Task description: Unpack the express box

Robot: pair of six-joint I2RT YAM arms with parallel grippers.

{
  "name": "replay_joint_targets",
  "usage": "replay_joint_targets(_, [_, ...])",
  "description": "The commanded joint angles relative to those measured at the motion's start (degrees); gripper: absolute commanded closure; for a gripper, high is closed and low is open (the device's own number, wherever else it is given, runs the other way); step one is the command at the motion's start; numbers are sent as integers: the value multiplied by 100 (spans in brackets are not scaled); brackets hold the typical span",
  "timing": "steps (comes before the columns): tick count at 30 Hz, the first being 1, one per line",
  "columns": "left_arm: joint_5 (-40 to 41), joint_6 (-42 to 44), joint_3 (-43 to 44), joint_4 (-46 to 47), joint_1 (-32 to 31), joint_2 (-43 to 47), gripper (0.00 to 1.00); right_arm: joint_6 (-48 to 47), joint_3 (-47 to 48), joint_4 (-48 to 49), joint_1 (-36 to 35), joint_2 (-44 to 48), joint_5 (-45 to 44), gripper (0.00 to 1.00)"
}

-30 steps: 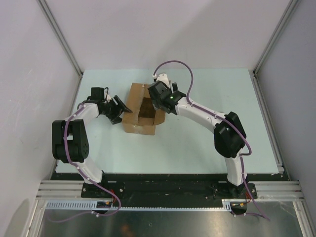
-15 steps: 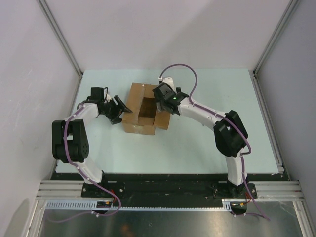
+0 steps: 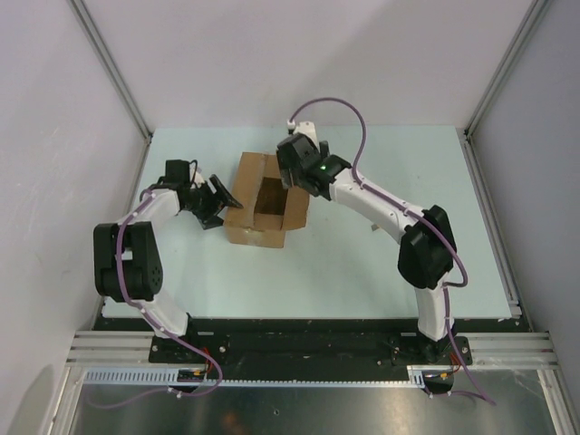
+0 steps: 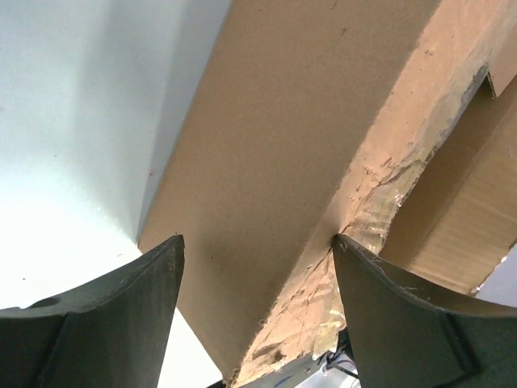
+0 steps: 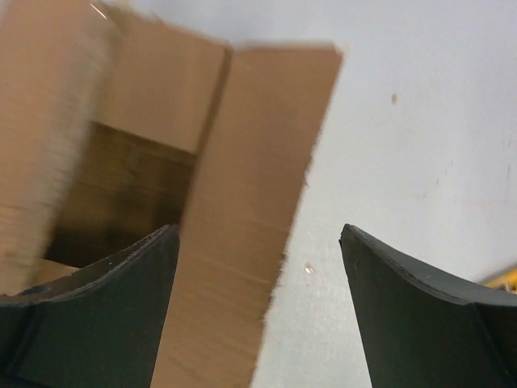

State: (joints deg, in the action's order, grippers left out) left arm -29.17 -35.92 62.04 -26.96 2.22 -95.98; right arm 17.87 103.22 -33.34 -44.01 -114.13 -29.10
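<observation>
The box (image 3: 263, 210) stands on the worktop (image 3: 435, 163), its top flaps folded outward and its dark inside showing. We see the left claw (image 3: 217, 201) just beside the box's left side, spread wide. In its wrist view a brown cardboard panel of the box fills the gap between the tips, and a crumpled, torn edge of that cardboard touches the tip of one finger (image 4: 404, 307). The right claw (image 3: 292, 168) hovers over the box's far right corner, likewise spread. Its wrist view is blurred. There we make out one flap of the box below the gap, with the open inside to that flap's left.
</observation>
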Motion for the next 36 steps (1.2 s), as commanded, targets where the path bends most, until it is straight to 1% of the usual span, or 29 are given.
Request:
replay_joint_targets(1, [-1, 235, 282, -108, -160, 387, 21, -433, 1181, -198, -406, 49, -420, 15])
replay_joint_targets(4, [78, 244, 282, -116, -169, 475, 20, -740, 1410, -199, -635, -153, -946, 14])
replay_joint_targets(6, [104, 279, 274, -108, -178, 510, 20, -785, 1490, -225, -731, -250, -1018, 14])
replay_joint_targets(11, [148, 331, 256, -116, -169, 590, 20, -548, 1508, -243, -706, -522, -659, 14])
replay_joint_targets(13, [183, 358, 264, -108, -169, 616, 20, -364, 1499, -287, -592, -602, -423, 12])
replay_joint_targets(16, [201, 367, 300, -116, -178, 625, 20, -196, 1158, -15, -434, -681, -141, 10])
replay_joint_targets(19, [271, 419, 379, -108, -169, 642, 20, 145, 823, 152, -258, -751, 280, 11])
replay_joint_targets(20, [297, 428, 388, -108, -334, 669, 20, 216, 753, 205, -188, -786, 361, 11])
replay_joint_targets(26, [623, 533, 475, -116, -450, 853, 19, 410, 349, 486, -3, -830, 826, 13])
replay_joint_targets(29, [938, 604, 581, -116, -547, 984, 18, 568, 199, 592, 85, -866, 1152, 17])
replay_joint_targets(30, [1035, 674, 616, -116, -599, 1029, 18, 595, 164, 627, 146, -892, 1300, 21])
replay_joint_targets(32, [1359, 744, 713, -108, -679, 1178, 18, 674, 67, 767, 182, -910, 1416, 25])
replay_joint_targets(33, [1466, 840, 756, -108, -775, 1222, 18, 692, 41, 794, 208, -927, 1494, 32])
replay_joint_targets(35, [1685, 981, 897, -90, -907, 1301, 18, 692, 5, 873, 235, -962, 1592, 40])
replay_joint_targets(36, [1947, 1147, 950, -81, -1081, 1397, 17, 700, 5, 882, 244, -971, 1644, 48])
